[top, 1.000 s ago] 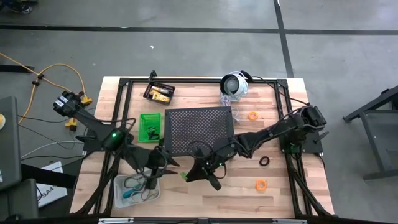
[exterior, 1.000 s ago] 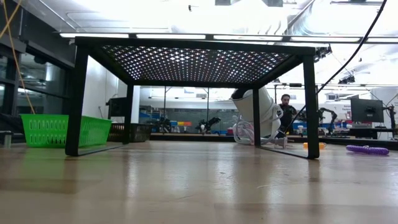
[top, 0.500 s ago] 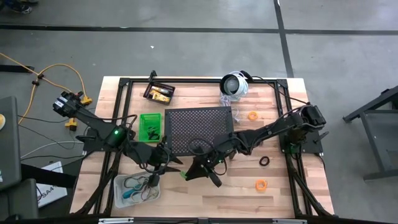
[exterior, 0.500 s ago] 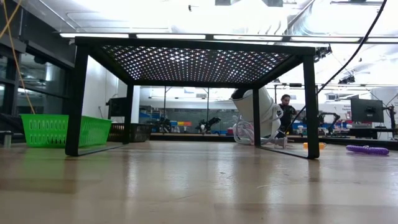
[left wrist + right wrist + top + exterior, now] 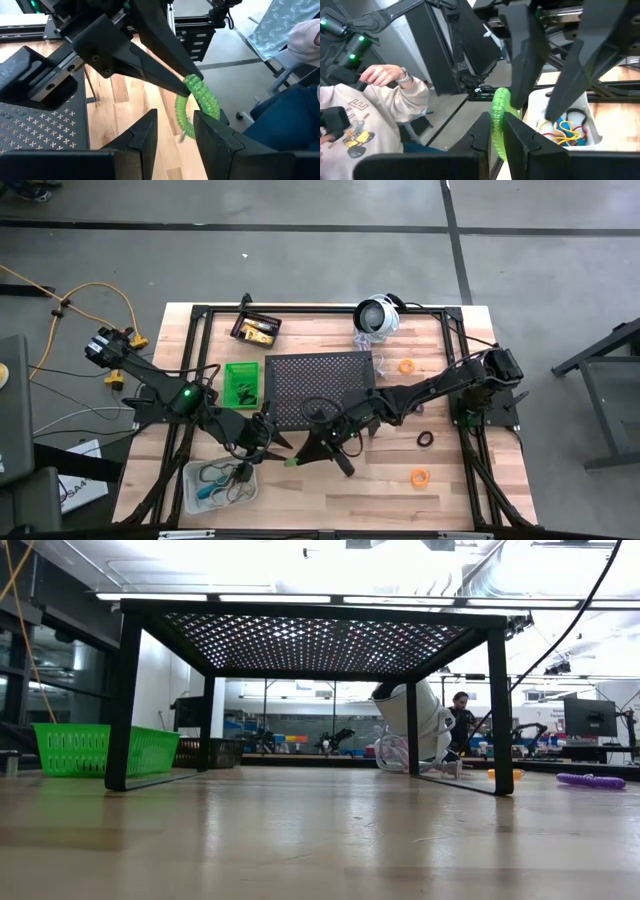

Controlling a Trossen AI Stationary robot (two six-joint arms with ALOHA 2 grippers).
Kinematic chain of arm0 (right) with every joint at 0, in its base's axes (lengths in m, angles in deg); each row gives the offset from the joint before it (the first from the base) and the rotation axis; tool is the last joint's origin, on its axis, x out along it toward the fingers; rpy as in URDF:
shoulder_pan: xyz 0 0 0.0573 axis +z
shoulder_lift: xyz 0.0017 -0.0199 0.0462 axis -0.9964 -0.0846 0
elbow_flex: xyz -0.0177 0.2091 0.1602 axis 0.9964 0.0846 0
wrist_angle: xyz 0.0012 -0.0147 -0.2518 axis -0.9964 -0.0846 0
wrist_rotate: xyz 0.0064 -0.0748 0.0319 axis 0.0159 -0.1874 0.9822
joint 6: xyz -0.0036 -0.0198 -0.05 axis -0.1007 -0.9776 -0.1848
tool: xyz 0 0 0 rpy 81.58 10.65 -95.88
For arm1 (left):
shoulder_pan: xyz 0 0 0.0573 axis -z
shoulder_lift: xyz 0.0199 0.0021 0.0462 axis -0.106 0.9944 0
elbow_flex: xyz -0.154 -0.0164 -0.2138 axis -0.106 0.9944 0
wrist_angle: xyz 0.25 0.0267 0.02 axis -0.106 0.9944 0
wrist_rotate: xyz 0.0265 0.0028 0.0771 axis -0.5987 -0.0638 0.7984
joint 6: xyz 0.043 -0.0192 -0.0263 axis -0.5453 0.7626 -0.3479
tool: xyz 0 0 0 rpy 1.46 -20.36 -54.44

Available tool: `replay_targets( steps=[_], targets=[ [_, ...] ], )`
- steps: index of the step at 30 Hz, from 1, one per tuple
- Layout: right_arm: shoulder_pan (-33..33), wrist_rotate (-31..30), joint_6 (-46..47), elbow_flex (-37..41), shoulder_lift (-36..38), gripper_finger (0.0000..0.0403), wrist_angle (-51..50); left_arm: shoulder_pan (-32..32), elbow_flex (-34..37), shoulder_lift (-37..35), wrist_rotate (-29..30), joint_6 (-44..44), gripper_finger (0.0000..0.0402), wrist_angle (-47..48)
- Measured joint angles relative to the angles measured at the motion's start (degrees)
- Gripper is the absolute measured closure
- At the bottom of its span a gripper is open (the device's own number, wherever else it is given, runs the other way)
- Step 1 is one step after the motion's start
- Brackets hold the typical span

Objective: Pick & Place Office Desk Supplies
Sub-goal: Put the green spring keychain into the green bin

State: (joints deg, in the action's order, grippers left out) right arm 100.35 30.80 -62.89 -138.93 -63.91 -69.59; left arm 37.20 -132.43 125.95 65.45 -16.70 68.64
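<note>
Far left of the table (image 5: 190, 395), near the front edge: clear bin (image 5: 192, 498), tangle of blue, green and black bands inside, plus tan and yellow ones seen from the right wrist. Just above and beside it, left gripper (image 5: 268, 437), fingers spread apart and empty, aimed straight at the other claw. Behind that, green bin (image 5: 241, 383) with dark loops in it, pressed against the left side of the black perforated stand (image 5: 319, 385). Further back, black bin (image 5: 256, 330) with yellow tubes inside. Centre front, right gripper (image 5: 296, 460) clenched tight on a green coiled loop (image 5: 291, 461), raised off the wood just in front of the stand; same coil (image 5: 196, 100) hanging from pinched tips, between the left claw's open fingers (image 5: 142, 135) in the left wrist view. Stand right behind both claws, blocking the middle of the table. Back right, round white-and-silver device (image 5: 377, 315) with cable. Right side: orange loop (image 5: 407, 366) near the stand, black loop (image 5: 425, 439), another orange loop (image 5: 419, 476) up front. Person in a light sweatshirt (image 5: 365, 117) beyond the table edge.
</note>
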Motion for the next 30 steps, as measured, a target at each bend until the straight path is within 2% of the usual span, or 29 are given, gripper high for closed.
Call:
replay_targets(
  steps=[7,18,22,30],
  targets=[
    [0.7,2.2,1.7,0.0,0.0,0.0378,-0.3,0.1,0.0,0.0,0.0,0.0,0.0279,0.0],
    [2.1,2.2,1.7,0.0,0.0,0.0378,-0.3,0.2,0.0,0.0,-0.5,0.0,0.0279,0.0],
    [1.6,2.2,1.7,0.0,0.0,0.0378,-0.3,0.2,0.0,0.0,-2.6,0.0,0.0279,0.0],
    [0.4,2.2,1.6,0.0,0.0,0.0378,-0.3,0.2,0.0,0.0,-2.7,-0.4,0.0279,-0.3]
  ],
)
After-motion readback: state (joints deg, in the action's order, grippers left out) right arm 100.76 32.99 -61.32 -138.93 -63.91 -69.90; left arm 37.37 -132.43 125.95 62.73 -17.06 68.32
